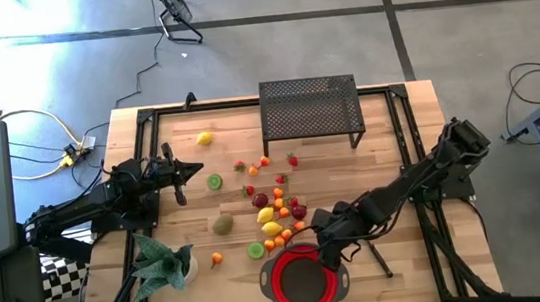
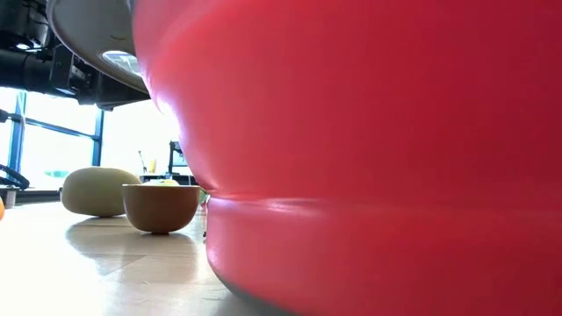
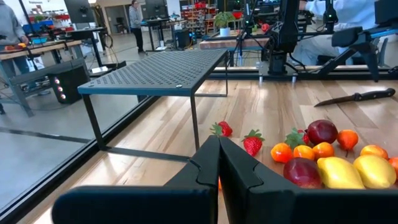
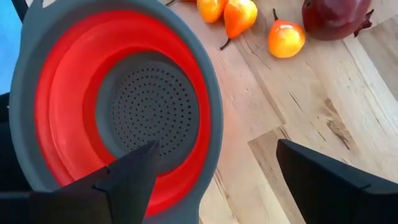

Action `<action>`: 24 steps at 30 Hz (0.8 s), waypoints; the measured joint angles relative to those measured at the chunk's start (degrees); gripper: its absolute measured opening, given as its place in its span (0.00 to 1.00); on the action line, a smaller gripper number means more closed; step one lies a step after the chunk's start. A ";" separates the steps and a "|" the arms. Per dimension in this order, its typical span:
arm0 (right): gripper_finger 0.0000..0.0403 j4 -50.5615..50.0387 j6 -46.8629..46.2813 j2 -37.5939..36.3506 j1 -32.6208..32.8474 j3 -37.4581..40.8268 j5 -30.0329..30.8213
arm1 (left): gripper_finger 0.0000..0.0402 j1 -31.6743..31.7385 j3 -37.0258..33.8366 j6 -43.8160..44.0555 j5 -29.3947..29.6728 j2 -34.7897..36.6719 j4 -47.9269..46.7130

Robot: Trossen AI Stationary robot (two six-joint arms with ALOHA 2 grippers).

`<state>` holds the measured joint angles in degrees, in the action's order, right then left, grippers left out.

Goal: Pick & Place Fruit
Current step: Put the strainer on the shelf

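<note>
Two claws, right claw point(image 4: 214, 171) wide open over bowl rim point(image 4: 210, 124), holding nothing

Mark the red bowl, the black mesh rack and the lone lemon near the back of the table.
red bowl point(image 1: 277, 293): high view, on its grey rim at the left side.
black mesh rack point(image 1: 310, 107): high view, middle of its perforated top.
lone lemon point(image 1: 205, 138): high view, centre of the fruit.

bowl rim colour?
Grey; the bowl is red inside. Best in the right wrist view.
</note>
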<state>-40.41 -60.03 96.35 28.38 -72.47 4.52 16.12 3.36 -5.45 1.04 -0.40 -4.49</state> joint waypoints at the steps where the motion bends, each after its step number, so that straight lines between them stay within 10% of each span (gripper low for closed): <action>1: 0.78 0.31 0.00 0.51 -0.01 0.00 -0.01 | 0.00 -0.01 0.00 0.00 0.01 0.00 -0.02; 24: 0.78 2.98 -0.17 7.30 0.00 0.00 -4.98 | 0.00 -0.01 0.00 -0.02 0.00 0.00 -0.35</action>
<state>-37.43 -60.20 103.65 28.38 -72.47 -0.46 16.11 3.36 -5.48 1.04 -0.40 -4.84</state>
